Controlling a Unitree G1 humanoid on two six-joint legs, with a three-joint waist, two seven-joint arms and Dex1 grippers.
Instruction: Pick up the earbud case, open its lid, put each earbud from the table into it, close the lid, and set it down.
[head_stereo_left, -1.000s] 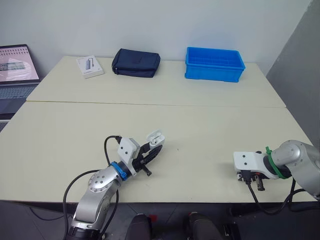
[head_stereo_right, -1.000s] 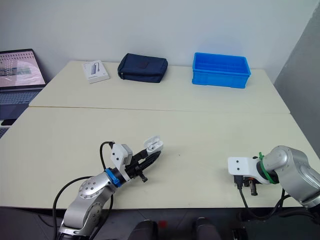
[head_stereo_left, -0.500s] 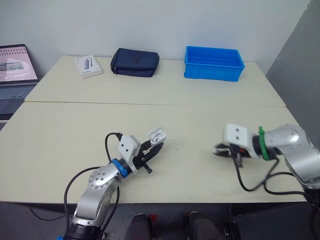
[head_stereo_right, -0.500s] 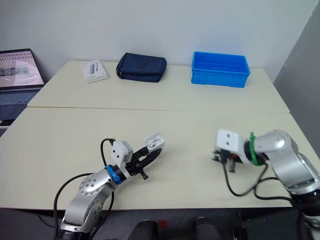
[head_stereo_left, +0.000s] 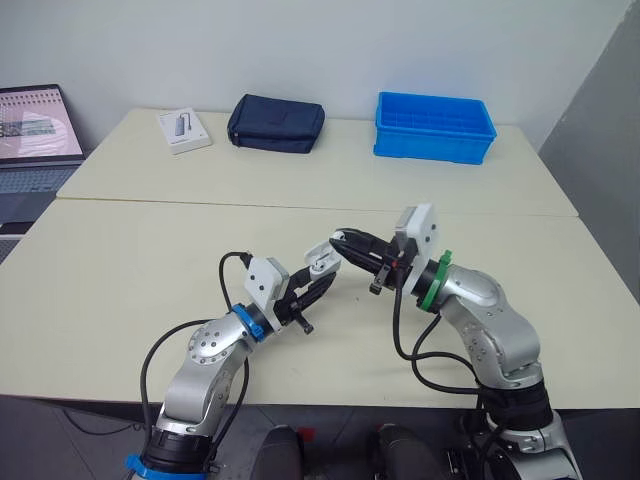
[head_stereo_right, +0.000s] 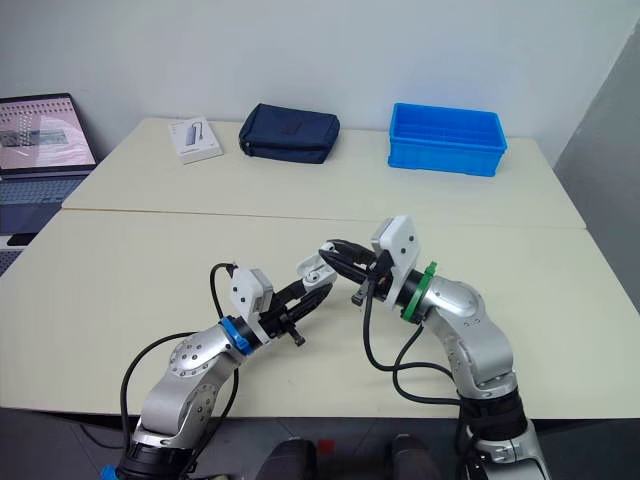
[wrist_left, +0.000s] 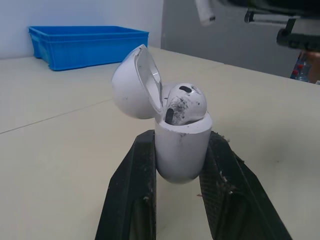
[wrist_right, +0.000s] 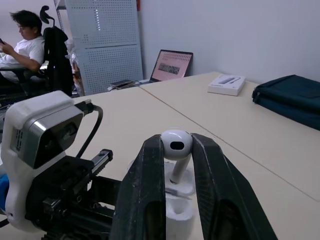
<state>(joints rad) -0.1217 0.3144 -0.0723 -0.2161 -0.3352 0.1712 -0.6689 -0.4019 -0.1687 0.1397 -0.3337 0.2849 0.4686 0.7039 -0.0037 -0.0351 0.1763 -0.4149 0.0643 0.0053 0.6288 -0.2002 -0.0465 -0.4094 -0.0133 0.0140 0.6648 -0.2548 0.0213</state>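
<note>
- Altogether: one earbud case (wrist_left: 181, 150), lid open, and two earbuds (wrist_left: 186, 104).
- Left tool (wrist_left: 181, 141) clenches the case above the counter (head_stereo_left: 150, 250); one earbud sits inside.
- Right tool (wrist_right: 175, 144) pinches the other earbud (wrist_right: 176, 142) just over the case.

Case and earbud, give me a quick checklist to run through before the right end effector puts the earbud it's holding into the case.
1. Case clamped in left end effector: ok.
2. Lid open, swung clear of the top: ok.
3. First earbud seated in the case: ok.
4. Second earbud pinched in right end effector, stem down: ok.
5. Second earbud above the case: ok.
6. Stem lined up with the free slot: cannot tell.
</note>
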